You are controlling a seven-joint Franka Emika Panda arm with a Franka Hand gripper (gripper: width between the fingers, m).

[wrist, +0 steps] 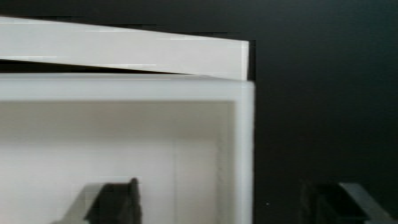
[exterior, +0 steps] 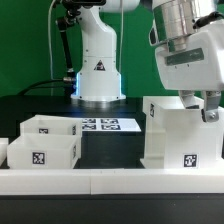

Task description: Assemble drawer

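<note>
Release step, seemingly: straddling a wall of the tall boxy white plastic shell (exterior: 175,135), upright at the exterior view's right, with the two-finger gripper (wrist: 231,205) spread, unclenched. Next, rising clear of that wall

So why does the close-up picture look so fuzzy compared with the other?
Wrist view: the drawer shell looms close, soft-edged and washed out white, the tool's fingers blurred. Exterior view: crisper, tags distinct, with blue glow on the arm's base.
</note>
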